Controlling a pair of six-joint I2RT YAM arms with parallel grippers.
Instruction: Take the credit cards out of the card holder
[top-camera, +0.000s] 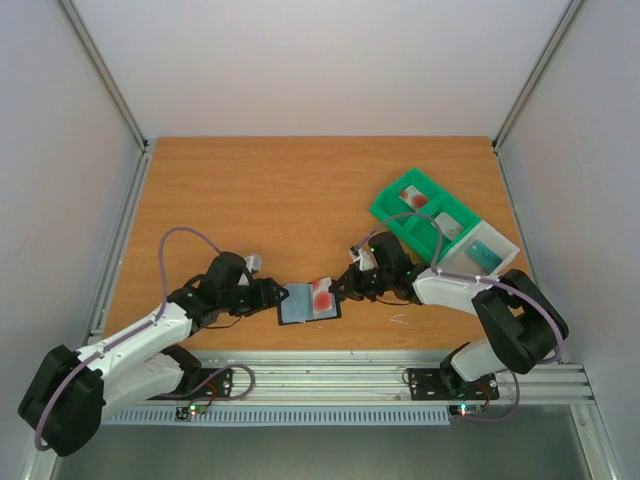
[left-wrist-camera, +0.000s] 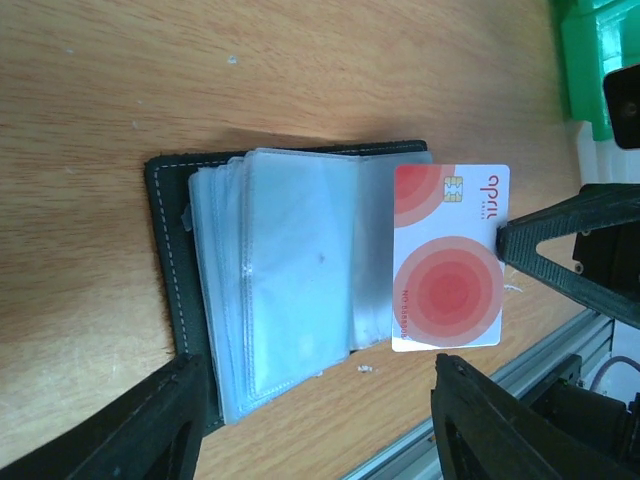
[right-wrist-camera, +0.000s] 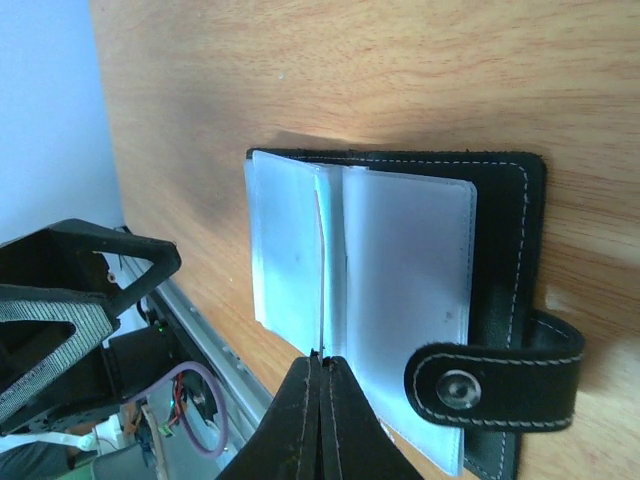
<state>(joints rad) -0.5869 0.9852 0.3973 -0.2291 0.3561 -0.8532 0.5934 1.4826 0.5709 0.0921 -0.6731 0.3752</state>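
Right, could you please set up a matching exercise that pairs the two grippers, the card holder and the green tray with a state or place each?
Things:
1. left gripper
2. right gripper
3. card holder
4. green tray

States or places:
A. lying open on the table
B. open, jaws apart
C. at the far right of the table
D. shut on the pale card

Pairs: 1-B, 2-D, 3-A, 4-C.

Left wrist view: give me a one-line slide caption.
Right gripper pinches the red-circled credit card at the edge of the open card holder; left gripper open.
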